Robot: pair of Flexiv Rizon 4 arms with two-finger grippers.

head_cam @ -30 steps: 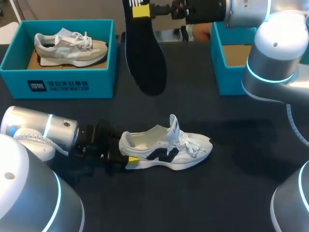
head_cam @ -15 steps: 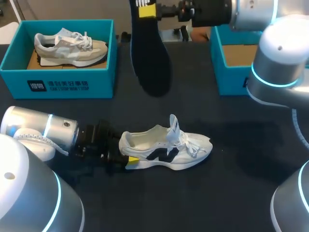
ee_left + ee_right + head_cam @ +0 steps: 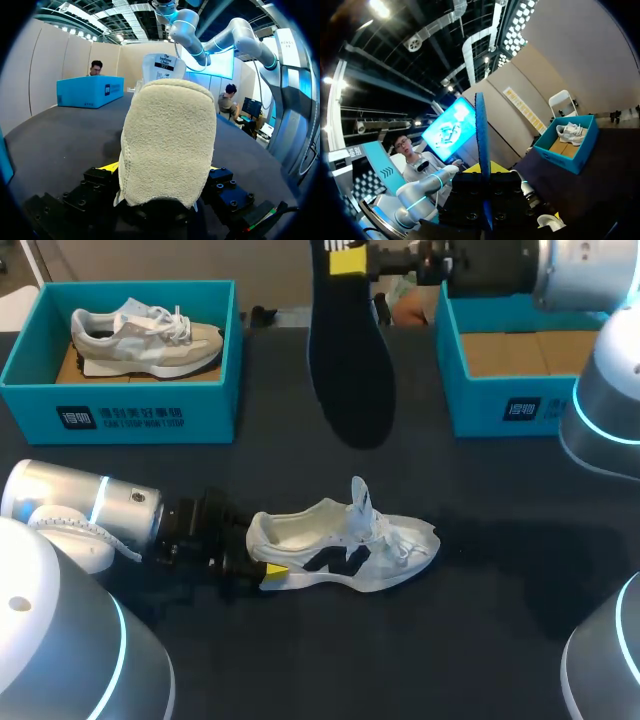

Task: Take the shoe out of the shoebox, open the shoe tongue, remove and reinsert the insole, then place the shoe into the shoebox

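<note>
A white shoe (image 3: 345,545) with a black logo lies on its sole on the black table, toe to the right, its tongue standing up. My left gripper (image 3: 262,570) holds the shoe's heel, one finger on each side. In the left wrist view the heel (image 3: 167,140) fills the gap between the fingers. High over the table's far side, my right gripper (image 3: 347,260) is shut on one end of a black insole (image 3: 350,360), which hangs straight down. The right wrist view shows that insole (image 3: 482,145) edge-on between the fingers.
A teal shoebox (image 3: 145,418) at the far left holds a grey-and-white shoe (image 3: 145,335). A second teal shoebox (image 3: 510,405) stands at the far right with only a cardboard floor showing. Bare black table lies in front of and to the right of the white shoe.
My right arm has carried the hanging insole to the right, toward the right shoebox. The left arm and the white shoe have stayed put.
</note>
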